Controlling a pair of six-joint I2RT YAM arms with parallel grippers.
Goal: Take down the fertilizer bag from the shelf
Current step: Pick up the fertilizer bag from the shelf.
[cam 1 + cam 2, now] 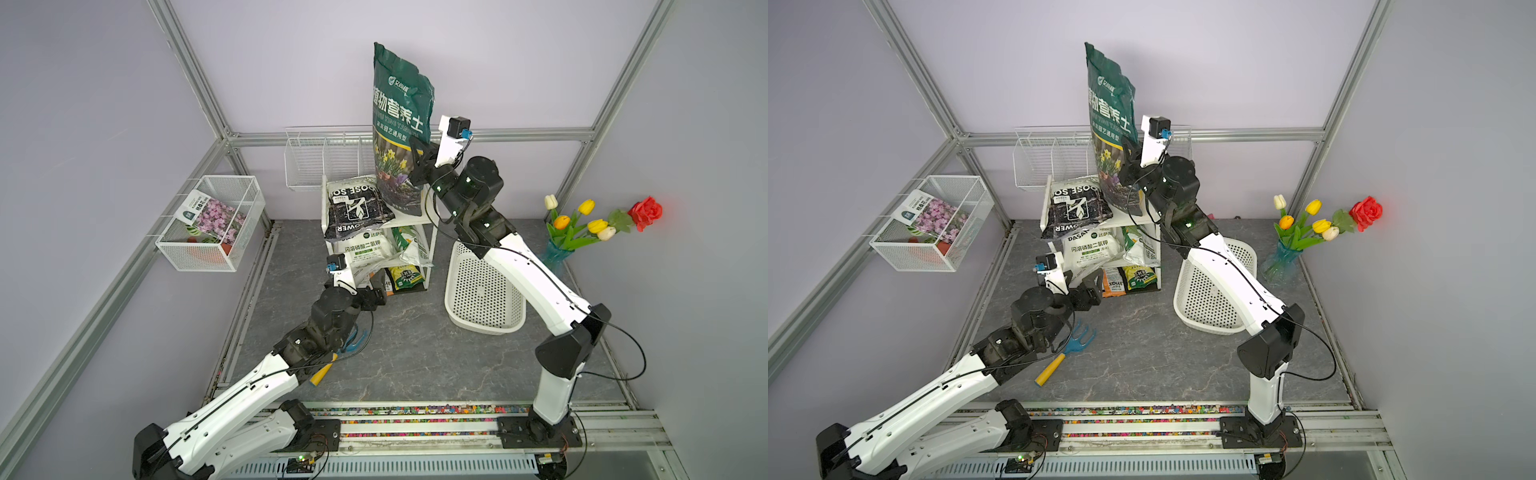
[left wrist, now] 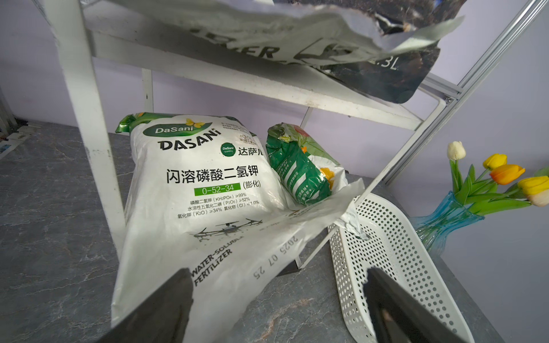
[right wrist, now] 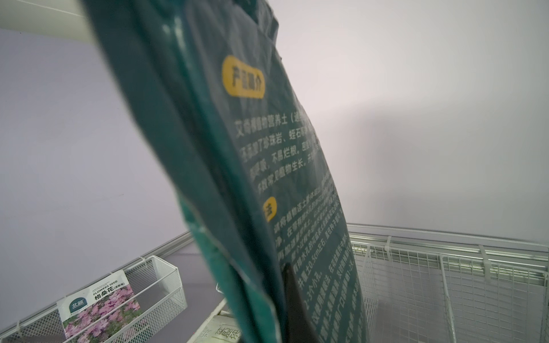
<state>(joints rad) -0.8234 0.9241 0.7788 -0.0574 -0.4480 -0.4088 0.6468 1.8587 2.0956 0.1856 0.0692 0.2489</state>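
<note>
Up on the top board of the shelf (image 1: 323, 199), at its right end, the tall green bag (image 1: 399, 124) stood upright, and the right gripper (image 1: 417, 162) was clamped on its side edge, below the middle. The right wrist view showed that bag (image 3: 267, 178) filling the gap, with one dark finger (image 3: 297, 311) pressed flat against its printed back. Whether the bag's foot rested on the board or hung just clear of it I could not tell from the top views (it looked to be at board level, beside the black bag (image 1: 356, 205) lying flat on the same tier).

One tier down, the white bag (image 2: 208, 184), labelled as water-soluble fertilizer, lay on the middle board with its lower end drooping over the front edge. The left gripper (image 2: 279, 314) hung just in front of that drooping end. Its jaws were spread wide, one to either side of the end, and I could not tell whether either touched it.

By my judgement the task was at the grasping stage. One bag was gripped but not carried off, the other was not yet seized, and no bag lay on the floor or in the basket (image 1: 484, 299) beside the shelf. Left to do: lift the green bag clear of the side rail and bring it down. If the white one was the bag meant (its label says so), the left gripper would also need to close on the overhang and draw it out forward.
</note>
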